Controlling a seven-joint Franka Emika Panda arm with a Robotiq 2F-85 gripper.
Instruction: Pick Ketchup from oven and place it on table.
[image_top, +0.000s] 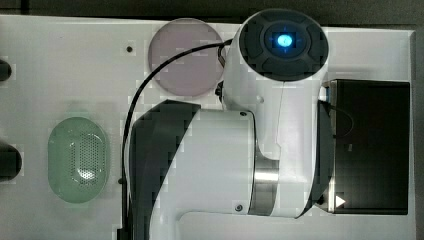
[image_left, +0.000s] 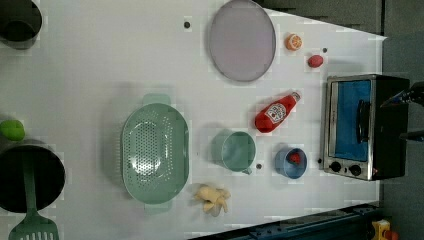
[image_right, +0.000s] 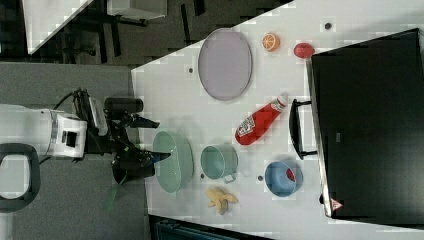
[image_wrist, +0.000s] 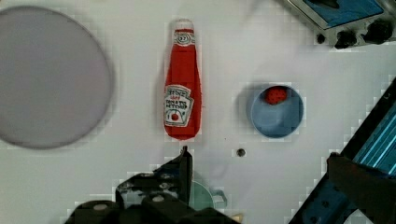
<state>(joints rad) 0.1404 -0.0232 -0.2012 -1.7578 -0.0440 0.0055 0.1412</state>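
Observation:
The ketchup (image_left: 276, 113) (image_right: 257, 122) lies on its side on the white table (image_left: 100, 65), between the grey plate and the oven, with its white cap toward the oven. In the wrist view the ketchup (image_wrist: 183, 93) lies just beyond my fingertips, apart from them. The oven (image_left: 360, 127) (image_right: 370, 125) (image_top: 372, 145) stands at the table's edge with its glass door shut. My gripper (image_right: 152, 140) (image_wrist: 259, 156) (image_left: 406, 115) hangs high above the table, open, with nothing between its fingers. In the top view the arm covers the middle of the table.
A grey plate (image_left: 242, 40), an orange (image_left: 293, 41) and a small red ball (image_left: 315, 61) lie beside the oven. A blue bowl (image_left: 290, 162), a green cup (image_left: 235, 151), a green colander (image_left: 155, 153) and a banana (image_left: 213, 197) fill the other side. Black pots (image_left: 30, 175) stand far off.

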